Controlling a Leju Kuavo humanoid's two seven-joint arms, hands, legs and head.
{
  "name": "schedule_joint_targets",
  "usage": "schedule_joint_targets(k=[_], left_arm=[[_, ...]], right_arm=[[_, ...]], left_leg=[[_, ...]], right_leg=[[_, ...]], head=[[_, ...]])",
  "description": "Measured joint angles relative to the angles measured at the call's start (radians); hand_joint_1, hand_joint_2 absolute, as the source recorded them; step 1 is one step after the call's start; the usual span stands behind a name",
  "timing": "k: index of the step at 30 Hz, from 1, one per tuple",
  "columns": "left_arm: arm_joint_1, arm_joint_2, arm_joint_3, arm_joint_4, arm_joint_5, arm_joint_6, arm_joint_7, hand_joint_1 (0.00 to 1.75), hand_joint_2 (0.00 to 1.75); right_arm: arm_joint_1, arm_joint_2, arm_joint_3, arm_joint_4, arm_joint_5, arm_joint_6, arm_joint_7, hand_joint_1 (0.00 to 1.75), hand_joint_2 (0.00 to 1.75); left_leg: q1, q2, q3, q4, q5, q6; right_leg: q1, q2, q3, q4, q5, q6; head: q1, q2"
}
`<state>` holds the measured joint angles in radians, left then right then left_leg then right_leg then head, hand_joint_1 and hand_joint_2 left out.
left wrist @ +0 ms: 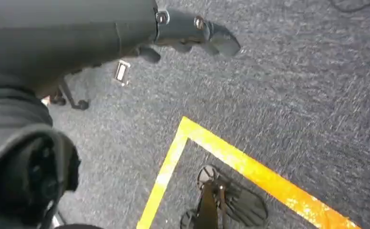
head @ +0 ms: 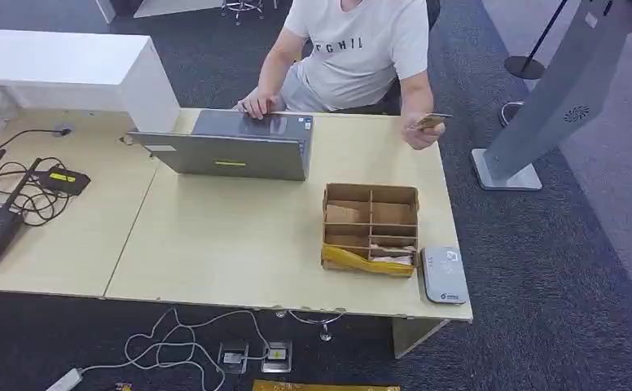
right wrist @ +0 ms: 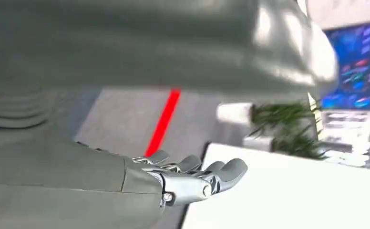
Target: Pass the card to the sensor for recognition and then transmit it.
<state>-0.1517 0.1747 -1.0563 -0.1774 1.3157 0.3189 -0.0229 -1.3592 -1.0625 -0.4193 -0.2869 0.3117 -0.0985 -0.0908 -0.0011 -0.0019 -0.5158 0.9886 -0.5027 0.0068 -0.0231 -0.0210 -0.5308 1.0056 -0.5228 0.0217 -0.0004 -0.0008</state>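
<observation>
Across the desk: a person (head: 353,49) sat behind a laptop (head: 235,147), holding out the card (head: 429,121) over the far right edge of the table (head: 215,236).
Card: pinched in the person's hand (head: 421,133), well apart from the robot.
Sensor: a small grey reader (head: 444,275) lay at the table's near right corner, just beside a cardboard box (head: 370,226).
Left hand (left wrist: 192,36): hung over the carpet, fingers loosely extended, holding nothing.
Right hand (right wrist: 192,179): fingers nearly straight, slightly apart, empty.
Done: nothing yet, by my judgement.
Left: take the card, present it to the reader, hand it on.
</observation>
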Motion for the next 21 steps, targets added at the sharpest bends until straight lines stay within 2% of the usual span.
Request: schedule_joint_targets(k=[4, 7, 13, 21], left_arm=[[0.0, 0.003, 0.0, 0.0, -0.003, -0.005, -0.01, 0.0, 0.0], [-0.003, 0.005, 0.0, 0.0, -0.003, -0.006, -0.013, 0.0, 0.0], [0.0, 0.006, 0.0, 0.0, -0.003, -0.007, -0.013, 0.0, 0.0], [0.0, 0.006, 0.0, 0.0, -0.003, -0.007, -0.014, 0.0, 0.0]], right_arm=[[-0.125, 0.052, 0.117, -0.008, -0.029, 0.065, -0.034, 0.0, 1.75], [-0.186, 0.093, 0.2, -0.025, -0.064, 0.077, -0.034, 0.0, 1.75], [-0.219, 0.125, 0.309, -0.041, -0.109, 0.081, -0.043, 0.0, 1.75], [-0.233, 0.141, 0.395, -0.053, -0.114, 0.092, -0.05, 0.0, 1.75]], left_leg=[[0.0, -0.001, -0.001, 0.0, 0.001, 0.0], [0.0, -0.001, 0.0, 0.0, 0.001, 0.0], [0.0, -0.003, 0.0, 0.0, 0.001, 0.0], [0.0, -0.002, -0.001, 0.0, 0.001, 0.0]], right_leg=[[0.0, 0.0, -0.001, 0.0, 0.0, 0.0], [0.0, -0.001, -0.001, 0.0, 0.0, 0.0], [0.0, -0.002, -0.001, 0.0, 0.0, 0.0], [0.0, -0.002, -0.001, 0.0, 0.0, 0.0]], head=[[-0.001, 0.0], [-0.001, 0.0], [-0.001, 0.0], [-0.001, 0.0]])
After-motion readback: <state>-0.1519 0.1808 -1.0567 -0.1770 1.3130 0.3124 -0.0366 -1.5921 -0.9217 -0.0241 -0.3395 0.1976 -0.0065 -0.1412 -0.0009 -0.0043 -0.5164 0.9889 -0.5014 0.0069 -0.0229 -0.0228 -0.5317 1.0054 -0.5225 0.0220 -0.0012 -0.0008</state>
